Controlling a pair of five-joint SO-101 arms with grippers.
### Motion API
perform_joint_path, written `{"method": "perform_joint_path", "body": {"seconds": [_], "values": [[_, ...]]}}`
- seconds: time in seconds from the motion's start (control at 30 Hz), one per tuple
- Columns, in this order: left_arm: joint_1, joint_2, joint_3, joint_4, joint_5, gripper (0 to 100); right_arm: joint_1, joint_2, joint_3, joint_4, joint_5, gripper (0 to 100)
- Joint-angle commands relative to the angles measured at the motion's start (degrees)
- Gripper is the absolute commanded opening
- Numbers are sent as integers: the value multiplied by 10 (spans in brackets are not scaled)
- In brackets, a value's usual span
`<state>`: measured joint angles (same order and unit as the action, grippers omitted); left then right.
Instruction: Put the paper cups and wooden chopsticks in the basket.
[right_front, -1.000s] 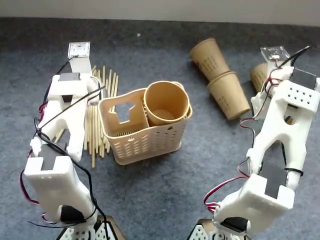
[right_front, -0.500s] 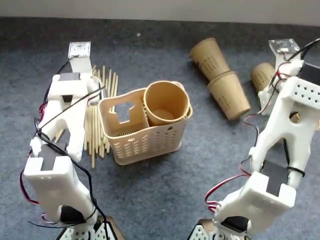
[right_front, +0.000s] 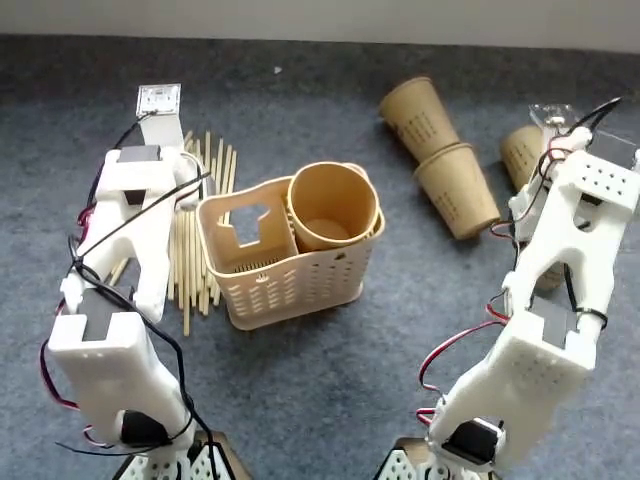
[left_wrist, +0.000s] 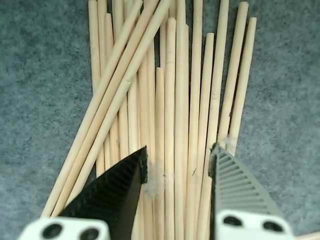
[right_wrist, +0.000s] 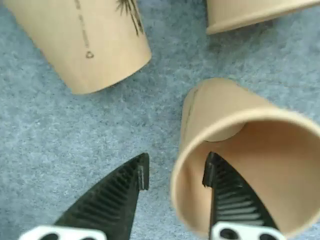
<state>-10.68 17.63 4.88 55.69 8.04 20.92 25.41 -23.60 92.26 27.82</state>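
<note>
Four tan paper cups (right_front: 455, 190) lie toppled (third seemingly alike, half-hidden).

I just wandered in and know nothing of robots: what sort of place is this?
Likely a robotics lab or hobby workbench, not a kitchen. Two small white robot arms stand at a grey carpeted table, and a basket, paper cups and wooden chopsticks are set out like practice props.

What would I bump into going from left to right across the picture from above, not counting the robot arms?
Wooden chopsticks → basket, with a paper cup standing in it → far lying cup → near lying cup → last two cups at the right.
</note>
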Motion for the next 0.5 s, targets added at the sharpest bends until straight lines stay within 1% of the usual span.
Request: {"method": "perform_joint_path", "body": {"seconds": [0.0, 0.07, 0.13, 0.23, 0.3, 0.37, 0.47], "values": [[-1, -8, -2, -3, 2, 221, 6, 16, 0, -27, 4, 191], [-1, -8, -2, -3, 2, 221, 6, 29, 0, -36, 1, 190], [-1, -8, -2, -4, 2, 221, 4, 34, 0, -36, 1, 154], [-3, -8, -3, -4, 2, 221, 0, 31, 0, -33, 1, 0], [-9, -10, -10, -4, 4, 220, -1, 31, 0, -32, 0, 22], [-28, -15, -23, -3, 4, 220, -2, 31, 0, -32, 0, 2], [-64, -11, -77, 14, 2, 220, -2, 30, 0, -32, 0, 6]]}}
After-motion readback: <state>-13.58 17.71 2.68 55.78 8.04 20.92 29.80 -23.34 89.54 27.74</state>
